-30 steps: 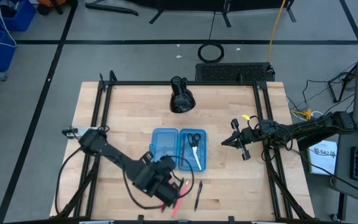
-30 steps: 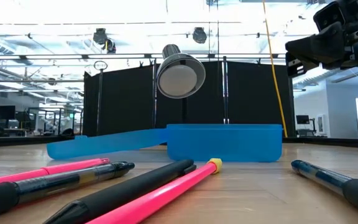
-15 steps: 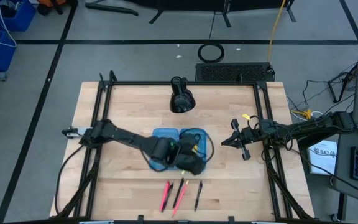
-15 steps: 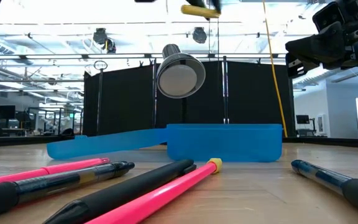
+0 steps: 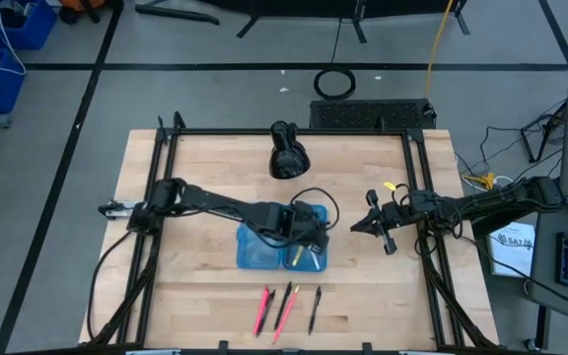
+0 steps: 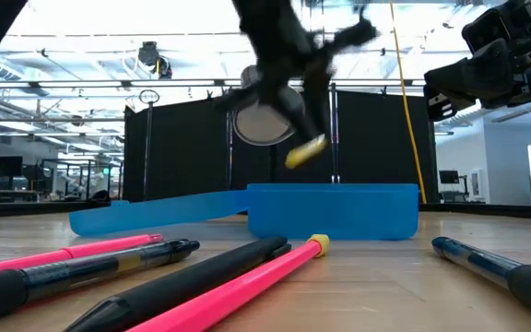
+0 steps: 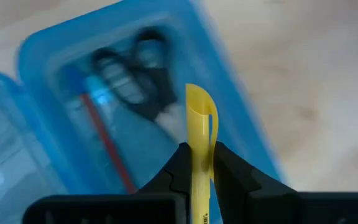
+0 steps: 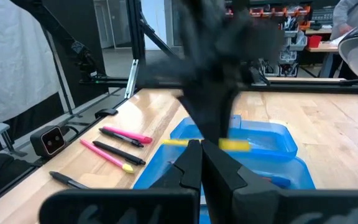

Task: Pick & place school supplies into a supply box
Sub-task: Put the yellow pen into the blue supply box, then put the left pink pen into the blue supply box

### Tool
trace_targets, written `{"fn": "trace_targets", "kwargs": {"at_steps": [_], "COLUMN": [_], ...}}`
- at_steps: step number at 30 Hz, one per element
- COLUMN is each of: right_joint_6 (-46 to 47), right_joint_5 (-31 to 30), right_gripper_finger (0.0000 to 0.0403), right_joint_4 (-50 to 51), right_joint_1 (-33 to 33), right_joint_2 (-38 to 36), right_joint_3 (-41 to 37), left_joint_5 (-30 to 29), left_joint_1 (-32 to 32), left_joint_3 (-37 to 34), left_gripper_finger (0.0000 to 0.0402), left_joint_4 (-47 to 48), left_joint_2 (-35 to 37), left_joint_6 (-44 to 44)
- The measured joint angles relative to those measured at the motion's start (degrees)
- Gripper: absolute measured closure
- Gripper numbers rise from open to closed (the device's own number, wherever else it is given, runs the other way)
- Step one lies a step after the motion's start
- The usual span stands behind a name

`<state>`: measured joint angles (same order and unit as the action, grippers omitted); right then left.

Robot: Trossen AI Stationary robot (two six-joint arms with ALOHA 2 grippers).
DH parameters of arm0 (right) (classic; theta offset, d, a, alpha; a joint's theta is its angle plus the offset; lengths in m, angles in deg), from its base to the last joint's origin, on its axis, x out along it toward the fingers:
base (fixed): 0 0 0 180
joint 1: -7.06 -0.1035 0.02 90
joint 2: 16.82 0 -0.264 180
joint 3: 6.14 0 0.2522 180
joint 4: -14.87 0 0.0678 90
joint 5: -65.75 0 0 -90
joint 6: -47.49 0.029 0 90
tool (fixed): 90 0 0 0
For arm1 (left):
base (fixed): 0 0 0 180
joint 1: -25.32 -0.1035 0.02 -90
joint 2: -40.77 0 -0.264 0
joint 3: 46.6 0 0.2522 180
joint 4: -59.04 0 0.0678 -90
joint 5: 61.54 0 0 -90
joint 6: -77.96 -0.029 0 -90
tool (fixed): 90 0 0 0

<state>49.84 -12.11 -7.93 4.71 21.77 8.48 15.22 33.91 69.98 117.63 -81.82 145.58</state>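
Observation:
My left gripper (image 5: 305, 237) hangs over the right half of the open light-blue supply box (image 5: 282, 237), shut on a yellow pen (image 7: 199, 124). In the left wrist view the box (image 7: 48, 56) holds black-handled scissors (image 7: 135, 74) and a red pen (image 7: 107, 143) with a blue end. Pink and black pens (image 5: 284, 308) lie on the table near its near edge; the low view shows them close up, one being the pink pen (image 6: 247, 286). My right gripper (image 5: 356, 226) waits shut to the right of the box, above the table. My left gripper pinches the yellow pen between its two fingers, and the pen's free end (image 7: 199, 102) sticks out forward past the fingertips (image 7: 180, 158). The pen is lifted clear, tilted in the low view (image 6: 305, 150), above the box's right half. The fingers come down at a slant from the table's left.
A black dome-shaped object (image 5: 286, 158) stands on the table behind the box and shows in the low view (image 6: 267, 115). A dark pen (image 6: 496, 267) lies apart on the right near the near edge. Black frame rails (image 5: 166, 177) run along the table's sides.
My left gripper has swung from the loose pens at the near edge toward the far edge, carrying the yellow pen. It has reached the box's right half and come down over it. The pens on the table and my right arm have kept still.

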Motion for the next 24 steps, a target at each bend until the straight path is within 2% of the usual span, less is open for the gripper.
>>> {"fn": "trace_targets", "kwargs": {"at_steps": [6, 10, 17, 24], "right_joint_6": [-0.14, -0.95, -1.85, -4.91], "right_joint_5": [0.0, 0.02, 0.0, 0.0], "right_gripper_finger": [0.0403, 0.0403, 0.0403, 0.0403], "right_joint_4": [0.0, 0.15, 0.44, 0.94], "right_joint_1": [0.0, 0.0, 0.0, 0.0], "right_joint_2": [0.0, 0.0, 0.0, 0.0], "right_joint_3": [0.0, 0.0, -0.02, -0.01], "left_joint_5": [1.55, 1.76, 0.92, 0.73], "left_joint_1": [-3.35, -4.56, -4.91, -4.86], "left_joint_3": [-5.72, -5.97, -5.96, -5.96], "left_gripper_finger": [0.0355, 0.036, 0.0398, 0.0396], "left_joint_4": [-3.13, -3.07, -1.7, 1.61], "left_joint_2": [-0.02, -0.02, 0.07, 0.07], "left_joint_6": [1.1, 0.41, 3.31, 3.9]}}
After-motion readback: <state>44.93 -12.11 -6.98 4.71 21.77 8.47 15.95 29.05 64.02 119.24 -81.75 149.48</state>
